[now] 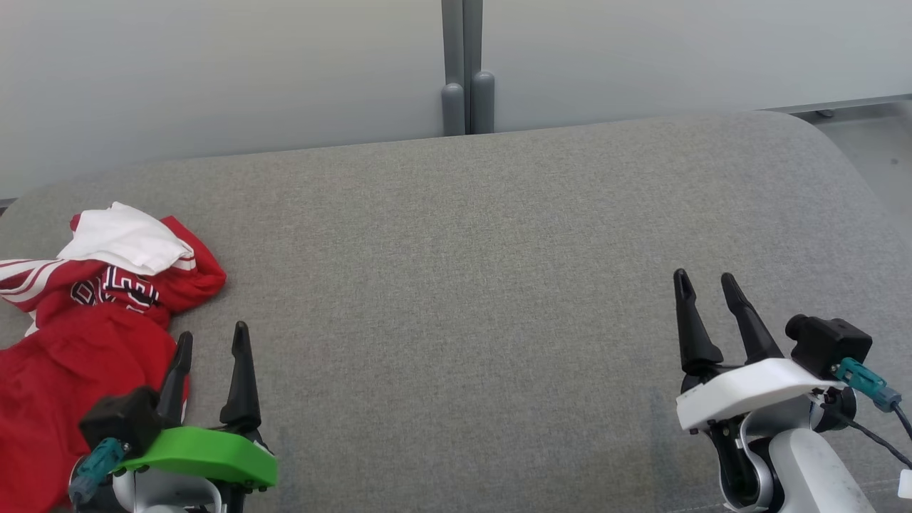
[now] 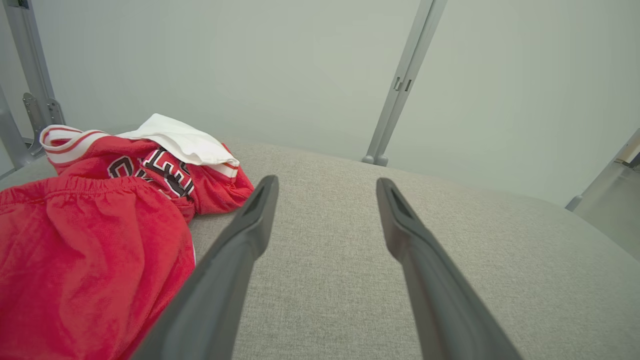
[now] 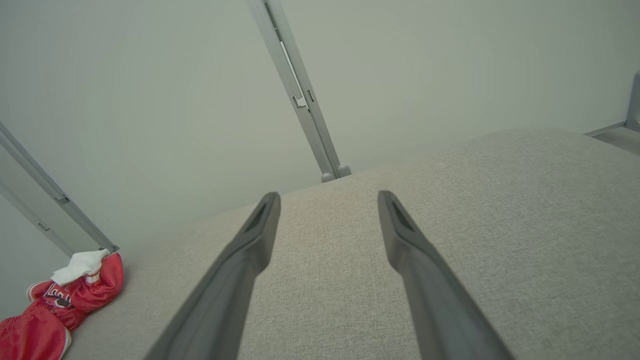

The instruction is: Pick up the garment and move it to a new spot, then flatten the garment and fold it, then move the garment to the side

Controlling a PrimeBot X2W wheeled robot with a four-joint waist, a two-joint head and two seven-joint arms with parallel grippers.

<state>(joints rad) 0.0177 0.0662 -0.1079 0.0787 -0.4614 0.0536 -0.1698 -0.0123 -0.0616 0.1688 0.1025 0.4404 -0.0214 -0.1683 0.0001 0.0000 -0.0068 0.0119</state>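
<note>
The garment (image 1: 78,342), a crumpled red jersey with white trim, lies at the tabletop's (image 1: 456,285) left edge, from about 9 o'clock down to 8 o'clock in the head view, and runs off that view's left and bottom edges. A white fold (image 1: 128,239) sits on its far end, with black-and-white lettering (image 1: 114,288) just below it. The left gripper (image 1: 214,330) is at 7 o'clock, its fingers (image 1: 242,370) spread apart and holding nothing; the left finger overlaps the garment's right edge in this view, though I cannot tell whether they touch, and the right finger stands over bare grey fabric. In the left wrist view the garment (image 2: 90,250) lies at 9 o'clock, beside the left finger (image 2: 240,250), and bare tabletop shows between the two fingers. A grey post (image 1: 467,71) rises at 12 o'clock against the pale wall (image 1: 214,71) behind the tabletop. The right gripper (image 1: 704,274) is at 4 o'clock, well apart from the garment, its fingers likewise parted and empty above bare tabletop. In the right wrist view the garment (image 3: 60,305) is small, at 8 o'clock near the corner.
</note>
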